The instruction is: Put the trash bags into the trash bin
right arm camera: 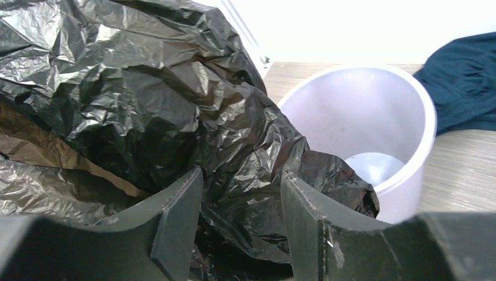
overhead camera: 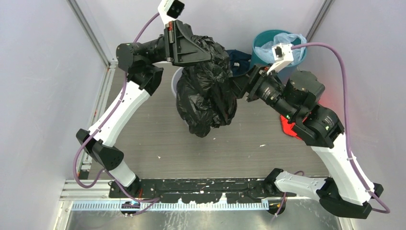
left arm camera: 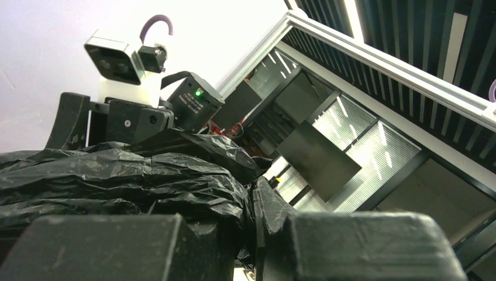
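The black trash bag [overhead camera: 207, 93] hangs crumpled in the air above the middle of the table. My left gripper [overhead camera: 203, 56] holds its top from the left; in the left wrist view that gripper [left arm camera: 254, 234] is shut on a fold of the bag [left arm camera: 146, 181]. My right gripper [overhead camera: 238, 86] reaches into the bag's right side. Its fingers [right arm camera: 240, 181] stand apart with loose bag plastic [right arm camera: 146, 99] between them. The light grey trash bin [right arm camera: 327, 111] stands upright just beyond the bag. From above, only a sliver of the bin [overhead camera: 175, 84] shows, behind the bag's left edge.
A teal bin [overhead camera: 265, 42] holding a pale blue plastic bag [overhead camera: 282, 45] stands at the back right. A dark blue cloth [overhead camera: 238, 60] lies between the two bins. Something red [overhead camera: 288, 127] lies under my right arm. White walls close in both sides.
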